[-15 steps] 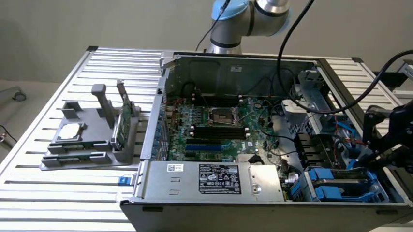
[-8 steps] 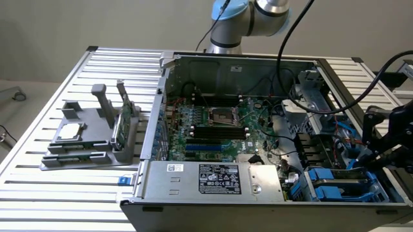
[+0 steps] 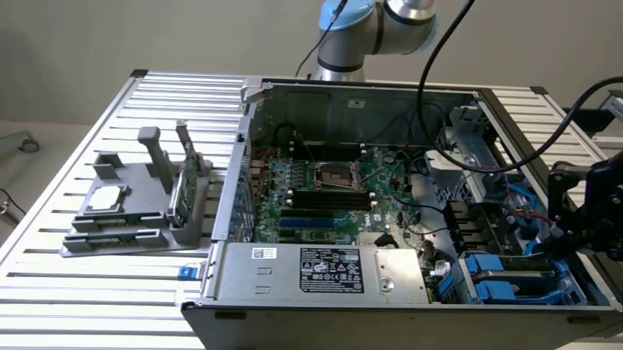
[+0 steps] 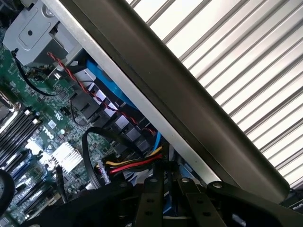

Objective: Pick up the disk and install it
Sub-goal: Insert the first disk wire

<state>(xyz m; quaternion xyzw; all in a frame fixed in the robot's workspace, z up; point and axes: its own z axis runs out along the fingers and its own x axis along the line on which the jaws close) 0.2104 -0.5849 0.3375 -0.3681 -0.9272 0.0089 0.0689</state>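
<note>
Open computer case [image 3: 341, 109] on the desk [image 3: 98, 306]: the claw [image 3: 565, 237], its grip impossible to tell, hangs just above the blue-framed disk [image 3: 501, 275] at the drive bay, lower right of the frame, where a tilt could jam it or snag the power cable [image 4: 135, 165].

The tabletop [image 3: 68, 284] is showing ribbed, bare aluminium with a satin sheen. The computer case [image 3: 322, 324] is presenting matt grey sheet metal. Its power supply [image 3: 389, 270] is gleaming as smooth silver metal under a printed label. The motherboard [image 3: 322, 182] is shining glossy green. The parts holder [image 3: 127, 219] is appearing as matt grey plastic, the gripper [image 4: 165, 203] as matt black.
</note>
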